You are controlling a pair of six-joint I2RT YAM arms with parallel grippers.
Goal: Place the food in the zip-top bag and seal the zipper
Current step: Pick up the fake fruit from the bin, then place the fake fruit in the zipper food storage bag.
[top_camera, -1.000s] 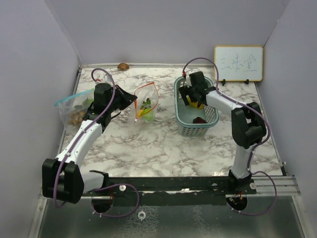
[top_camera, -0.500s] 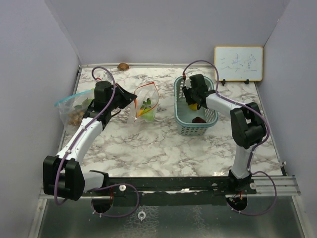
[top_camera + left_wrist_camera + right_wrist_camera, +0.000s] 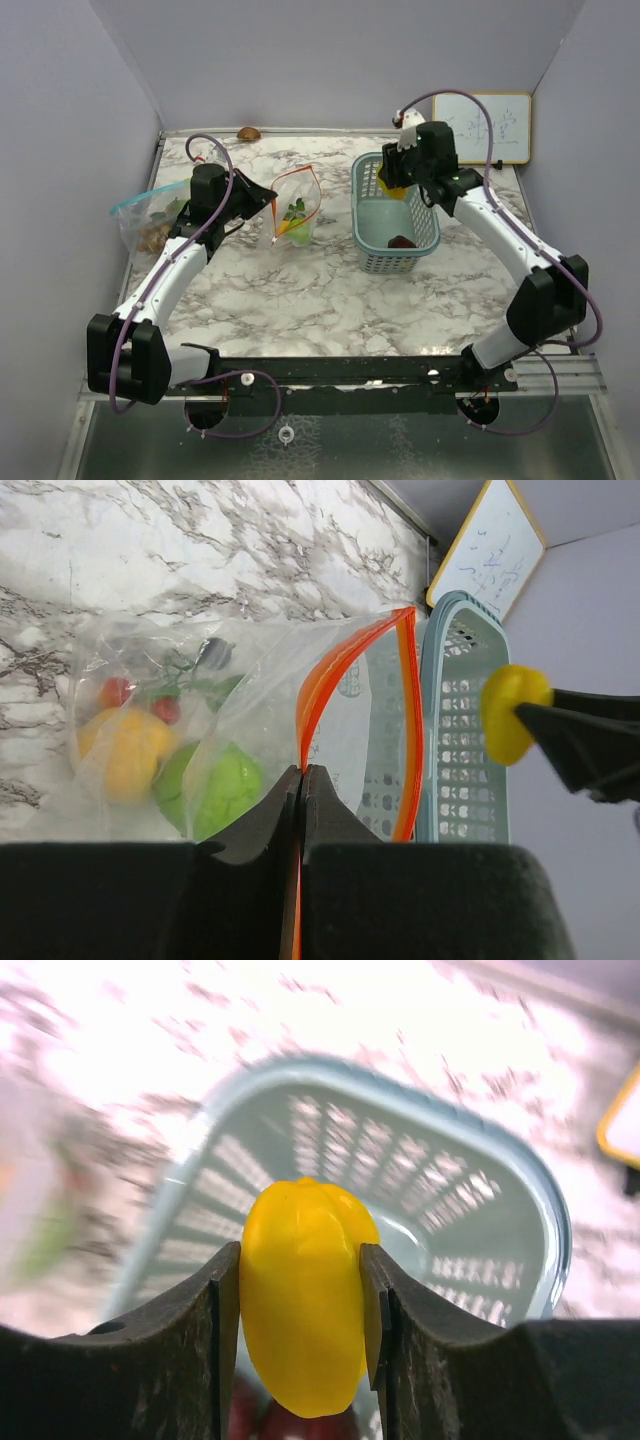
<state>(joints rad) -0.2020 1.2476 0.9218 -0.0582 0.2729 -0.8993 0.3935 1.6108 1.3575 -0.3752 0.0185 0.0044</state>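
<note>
I am holding the yellow piece (image 3: 303, 1295) over the basket (image 3: 395, 262), the bag's mouth off to its left.
My right tool (image 3: 393, 186) is clamping it, long axis along the fingers, arm stretching forward; the zip-top bag (image 3: 296, 207) is sitting mid-frame on the counter (image 3: 300, 300), my left tool (image 3: 302, 778) pinching its orange zipper rim (image 3: 404, 720).

I logged the open bag (image 3: 295, 212) centred on the surface (image 3: 320, 290), with the basket (image 3: 395, 262) just right of it and one food piece (image 3: 402, 241) inside. A second bag (image 3: 150, 215) lay at the left edge; a whiteboard (image 3: 481, 127) stood back right. My right tool (image 3: 392, 186) hung over the basket's far end, a fruit (image 3: 300, 1330) in it.
</note>
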